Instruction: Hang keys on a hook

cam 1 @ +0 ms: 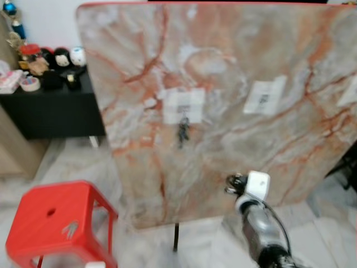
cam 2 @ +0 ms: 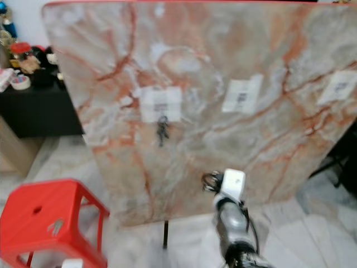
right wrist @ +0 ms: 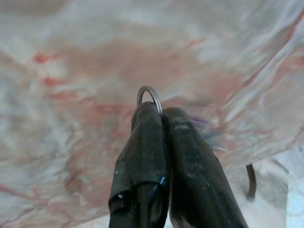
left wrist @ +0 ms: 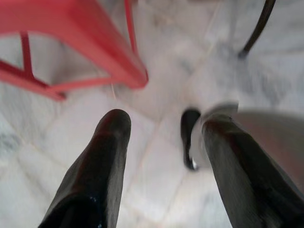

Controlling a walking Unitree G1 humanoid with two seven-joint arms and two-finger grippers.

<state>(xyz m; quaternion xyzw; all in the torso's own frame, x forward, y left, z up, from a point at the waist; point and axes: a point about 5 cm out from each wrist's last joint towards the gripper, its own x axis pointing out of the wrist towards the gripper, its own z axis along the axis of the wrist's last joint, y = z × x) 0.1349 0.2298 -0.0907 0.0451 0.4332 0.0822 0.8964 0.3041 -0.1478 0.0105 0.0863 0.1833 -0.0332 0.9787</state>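
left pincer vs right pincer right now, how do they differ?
The left pincer is open, with a wide gap between its fingers; the right pincer is shut on a key ring. The left points down at the pale floor near the red stool; the right is raised toward the marbled board. The left holds nothing. Both have two long black fingers.

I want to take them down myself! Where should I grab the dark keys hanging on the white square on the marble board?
Probably pinch the dark keys near their top, under the white square hook pad, coming from the front: the upright marble board blocks the back, and they dangle straight down, so lift up and off. The right gripper is shut on a silver ring.
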